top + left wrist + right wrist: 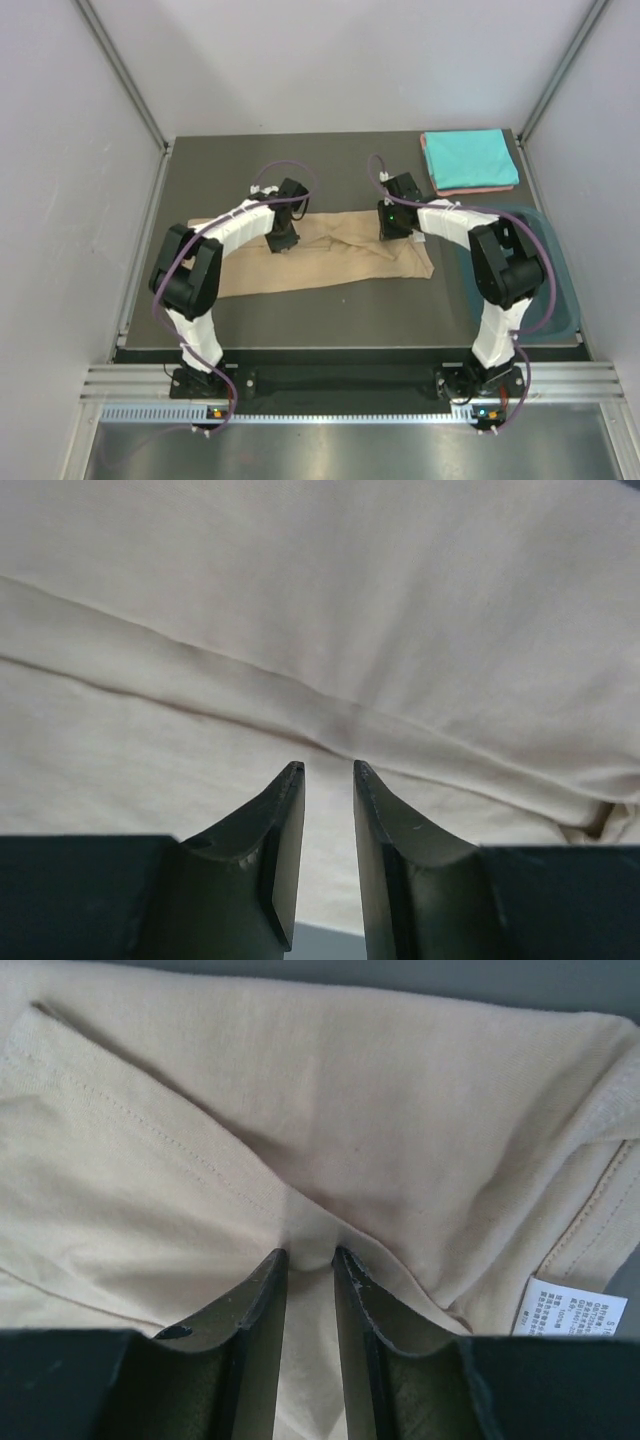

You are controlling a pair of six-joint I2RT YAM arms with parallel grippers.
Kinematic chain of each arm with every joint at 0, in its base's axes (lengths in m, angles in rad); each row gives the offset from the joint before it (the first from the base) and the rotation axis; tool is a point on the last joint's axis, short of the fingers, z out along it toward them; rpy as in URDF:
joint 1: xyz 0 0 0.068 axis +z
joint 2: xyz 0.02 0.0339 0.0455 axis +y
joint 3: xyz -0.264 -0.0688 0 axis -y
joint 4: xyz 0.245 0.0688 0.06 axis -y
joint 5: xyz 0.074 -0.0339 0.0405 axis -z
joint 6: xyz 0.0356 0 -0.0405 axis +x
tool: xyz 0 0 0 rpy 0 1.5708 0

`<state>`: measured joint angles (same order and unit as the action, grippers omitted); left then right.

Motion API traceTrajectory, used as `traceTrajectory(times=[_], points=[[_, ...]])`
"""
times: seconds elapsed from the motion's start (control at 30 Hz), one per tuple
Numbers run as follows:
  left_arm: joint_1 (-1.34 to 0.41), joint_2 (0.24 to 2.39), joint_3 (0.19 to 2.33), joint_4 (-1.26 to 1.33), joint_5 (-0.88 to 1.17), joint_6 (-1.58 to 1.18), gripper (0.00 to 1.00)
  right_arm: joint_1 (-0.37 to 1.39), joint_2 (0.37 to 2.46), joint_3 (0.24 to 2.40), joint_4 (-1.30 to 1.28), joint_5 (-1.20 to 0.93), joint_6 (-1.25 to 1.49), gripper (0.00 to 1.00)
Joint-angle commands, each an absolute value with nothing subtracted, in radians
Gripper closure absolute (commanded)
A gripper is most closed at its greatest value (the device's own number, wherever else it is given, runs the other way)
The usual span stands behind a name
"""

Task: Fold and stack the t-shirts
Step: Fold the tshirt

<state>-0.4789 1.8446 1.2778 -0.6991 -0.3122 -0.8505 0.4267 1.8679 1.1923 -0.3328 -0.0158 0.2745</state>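
- The tan shirt (pixel 340 262) lies across the middle of the table (pixel 330 180) as a long, rumpled strip running left to right, only partly folded.
- The left gripper (pixel 280 242) is down on the strip's left part, about midway between its far and near edges. In its wrist view the fingers (pixel 285 820) sit with just a narrow gap and tan cloth shows through it. A long crease runs right past the tips. Honestly can't tell if it's actually pinching the cloth or just parked over it.
- The right gripper (pixel 392 228) is on the strip's right end, near the far edge. Its wrist cam is clearer: the jaws are nearly together, but still part open, with the tips pressing on the cloth and sliding over it, so that's not a pinch on the tan shirt.
- Same view shows the white label (pixel 568 1315) and a stitched hem off to the right.
- The turquoise shirt (pixel 468 156) is folded neatly in the far right corner, sitting on the salmon shirt (pixel 482 190), which only peeks out along the near edge.
- The tub (pixel 560 300) sits at the table's right side, mostly behind the right arm.
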Motion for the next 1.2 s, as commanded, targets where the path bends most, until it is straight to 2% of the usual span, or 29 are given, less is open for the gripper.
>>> traceTrajectory(times=[0.0, 0.33, 0.43, 0.6, 0.77, 0.93, 1.17], points=[[-0.472, 1.734, 1.336, -0.745, -0.357, -0.838, 0.68, 0.402, 1.921, 1.23, -0.308, 0.106, 0.201, 0.72], [-0.466, 1.614, 1.209, -0.626, -0.209, -0.735, 0.66, 0.382, 1.98, 1.402, -0.386, 0.11, 0.161, 0.72], [-0.42, 1.621, 1.161, -0.592, -0.149, -0.7, 0.65, 0.38, 1.945, 1.419, -0.445, 0.058, 0.27, 0.73], [-0.31, 1.638, 1.098, -0.549, -0.037, -0.712, 0.65, 0.382, 1.801, 1.361, -0.512, 0.076, 0.544, 0.69], [-0.272, 1.703, 1.103, -0.626, -0.11, -0.724, 0.66, 0.38, 1.779, 1.356, -0.577, 0.135, 0.712, 0.68], [-0.267, 1.71, 1.06, -0.641, -0.166, -0.741, 0.67, 0.374, 1.809, 1.333, -0.542, 0.207, 0.689, 0.71], [-0.265, 1.678, 0.979, -0.627, -0.202, -0.781, 0.67, 0.315, 1.899, 1.307, -0.446, 0.189, 0.617, 0.75]])
